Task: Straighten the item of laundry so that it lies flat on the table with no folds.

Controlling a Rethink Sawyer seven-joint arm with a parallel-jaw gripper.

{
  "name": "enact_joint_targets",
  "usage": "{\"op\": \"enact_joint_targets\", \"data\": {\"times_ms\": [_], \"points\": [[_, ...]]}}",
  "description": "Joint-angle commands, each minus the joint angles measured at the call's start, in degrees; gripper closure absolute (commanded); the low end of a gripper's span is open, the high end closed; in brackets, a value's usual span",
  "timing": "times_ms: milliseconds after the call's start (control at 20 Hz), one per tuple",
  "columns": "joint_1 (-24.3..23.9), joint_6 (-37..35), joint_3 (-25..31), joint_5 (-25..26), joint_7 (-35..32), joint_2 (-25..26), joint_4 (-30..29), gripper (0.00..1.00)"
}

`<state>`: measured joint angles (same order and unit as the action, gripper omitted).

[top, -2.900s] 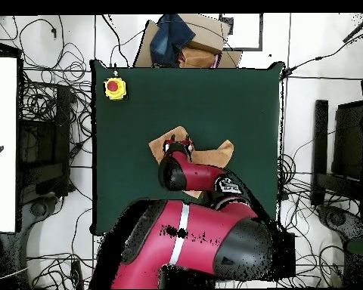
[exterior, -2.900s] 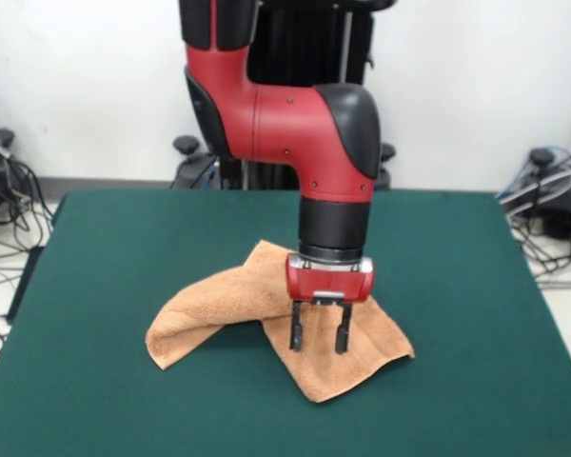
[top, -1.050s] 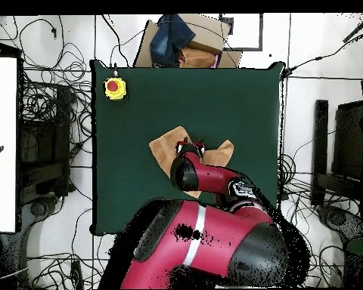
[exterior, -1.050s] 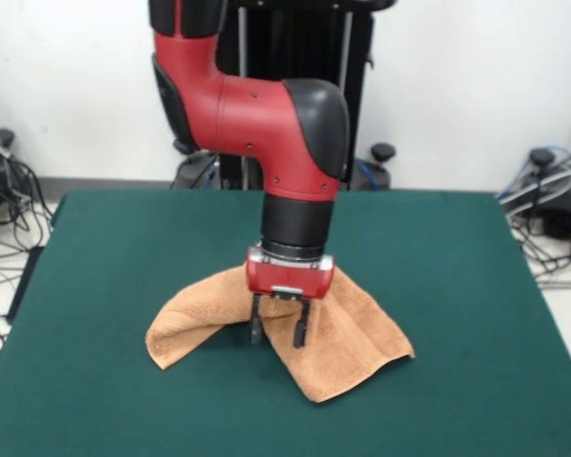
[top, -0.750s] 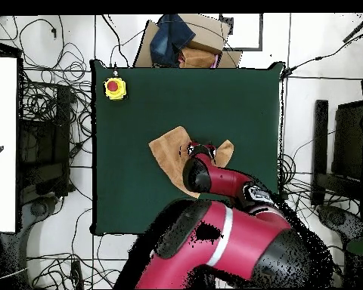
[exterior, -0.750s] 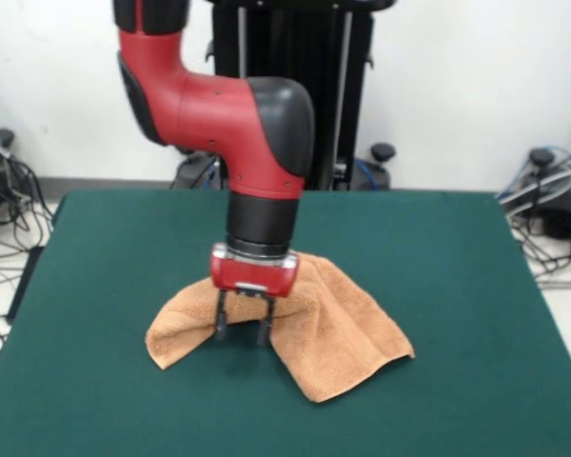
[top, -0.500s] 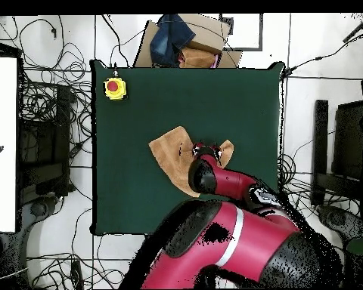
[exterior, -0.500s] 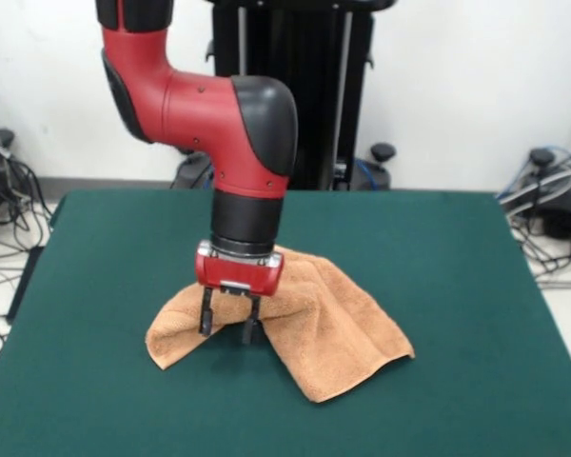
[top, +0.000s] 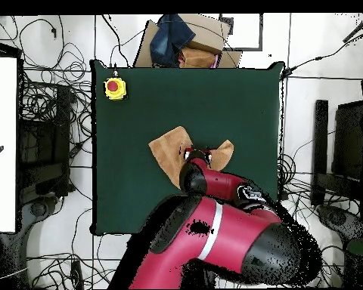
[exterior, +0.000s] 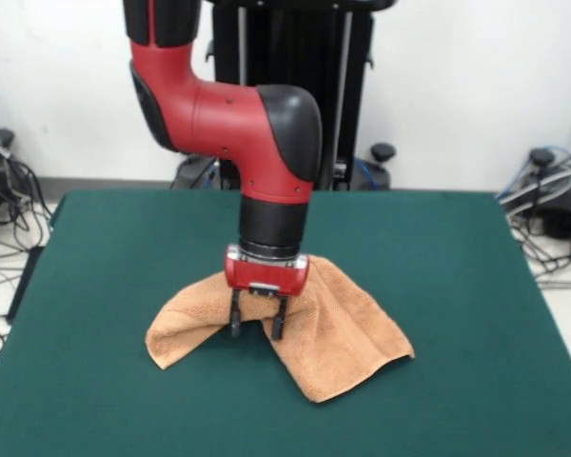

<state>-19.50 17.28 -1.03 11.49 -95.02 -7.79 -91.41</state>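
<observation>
One camera sits across the worktop at a moderate height, facing the robot and angled slightly down, close enough that the green surface runs off the bottom of the frame. The other hangs high above, looking straight down from well back, taking in the whole worktop plus the cable-strewn floor around it. Both share the green top and the red arm over it.
</observation>
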Motion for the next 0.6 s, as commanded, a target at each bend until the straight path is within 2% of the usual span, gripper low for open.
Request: {"op": "enact_joint_targets", "data": {"times_ms": [50,250,600], "points": [[0.7,2.0,-0.2,2.1,-6.1,3.3,4.6,0.00],[-1.4,2.3,1.4,4.2,-5.7,6.2,7.6,0.00],[-2.4,0.1,2.5,5.2,-5.7,6.9,8.9,0.00]]}}
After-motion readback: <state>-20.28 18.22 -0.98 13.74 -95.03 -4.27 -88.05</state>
